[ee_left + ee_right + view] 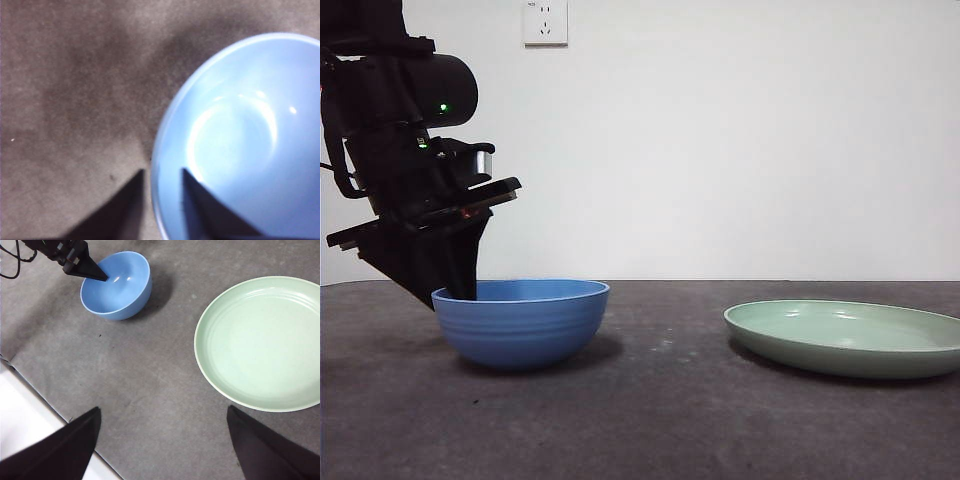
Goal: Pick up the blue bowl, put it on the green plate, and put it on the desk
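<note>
Plain white painted wall (740, 140) fills the background, flat and evenly lit, no visible texture. White rectangular wall socket plate (545, 21) mounted high on it, cut off by the top edge of the front view. Dark grey-brown matte mottled tabletop (660, 420) runs to the wall line, with faint pale scuffs and soft shadows. In the right wrist view a white strip (25, 415) lies along the tabletop's edge; what it is, cannot tell. Light soft, diffuse.
</note>
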